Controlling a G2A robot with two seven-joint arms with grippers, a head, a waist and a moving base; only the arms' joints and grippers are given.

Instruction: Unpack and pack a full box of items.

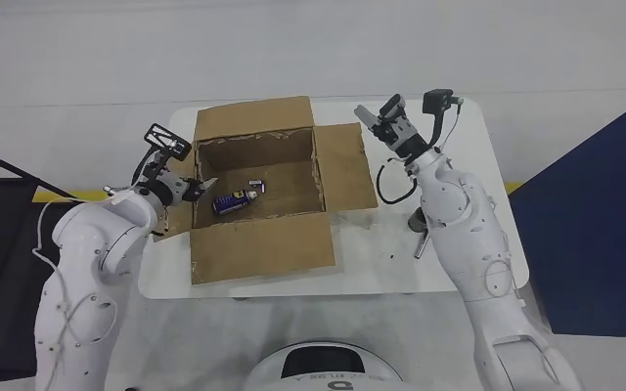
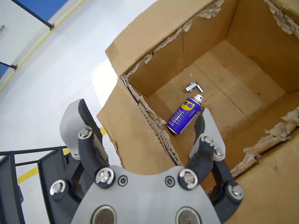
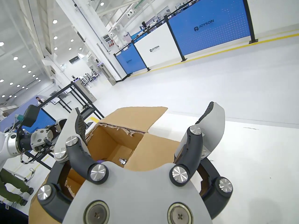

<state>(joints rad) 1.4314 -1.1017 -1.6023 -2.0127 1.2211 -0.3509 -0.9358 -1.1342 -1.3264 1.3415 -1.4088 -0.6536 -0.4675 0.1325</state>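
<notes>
Box (image 1: pixel 259 259) holds a blue can (image 1: pixel 233 201). Your left claw (image 1: pixel 202 188) and right claw (image 1: pixel 379 108) are both spread apart.

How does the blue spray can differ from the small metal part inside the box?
The spray can is blue with a white cap; the metal part is bare silver. The spray can is larger than the metal part. The spray can is a long cylinder; the metal part looks angular. Both lie close together on the floor of the open cardboard box.
</notes>
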